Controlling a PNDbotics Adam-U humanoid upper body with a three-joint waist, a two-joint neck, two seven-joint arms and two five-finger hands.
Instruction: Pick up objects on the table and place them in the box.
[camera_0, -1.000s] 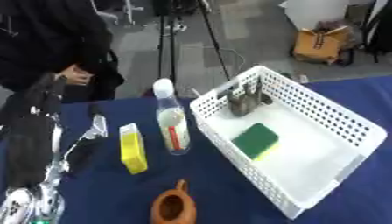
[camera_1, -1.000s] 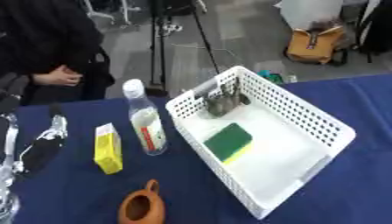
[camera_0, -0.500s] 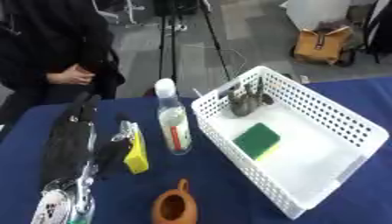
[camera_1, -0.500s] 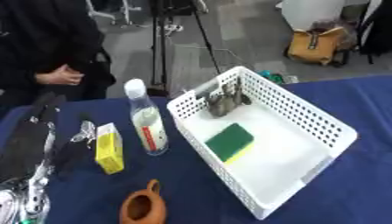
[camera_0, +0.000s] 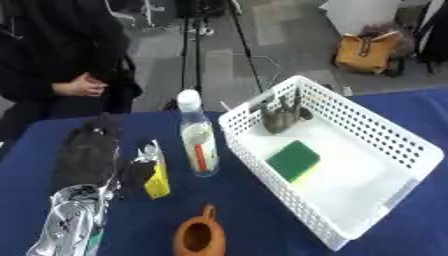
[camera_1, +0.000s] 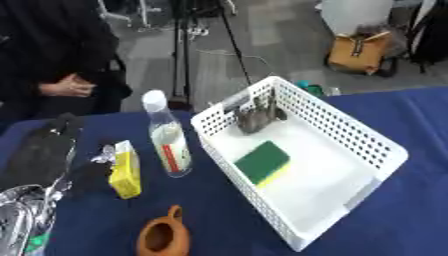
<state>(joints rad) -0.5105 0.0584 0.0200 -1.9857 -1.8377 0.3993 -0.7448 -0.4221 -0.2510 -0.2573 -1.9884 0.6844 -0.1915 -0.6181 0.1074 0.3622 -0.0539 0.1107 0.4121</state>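
Observation:
My left hand (camera_0: 86, 152) is black and hovers above the blue table left of a small yellow box (camera_0: 158, 181). Its fingers point straight away from me, and its thumb (camera_0: 136, 176) is near the box's left side. The hand is open and holds nothing. A clear bottle (camera_0: 199, 144) with a white cap and a red label stands right of the box. A brown clay pot (camera_0: 199, 238) sits near the front edge. The white mesh basket (camera_0: 392, 141) holds a green sponge (camera_0: 293, 160) and a grey-brown object (camera_0: 280, 118) in its far corner. My right hand is not in view.
My silver left forearm (camera_0: 68, 227) fills the lower left corner. A person in dark clothes (camera_0: 61, 55) sits at the table's far left edge with folded hands. Beyond the table are a tripod (camera_0: 188, 45) and a yellow bag (camera_0: 366, 50) on the floor.
My left hand has come down a little and now hovers beside the yellow box with its thumb near it. The other objects have not moved.

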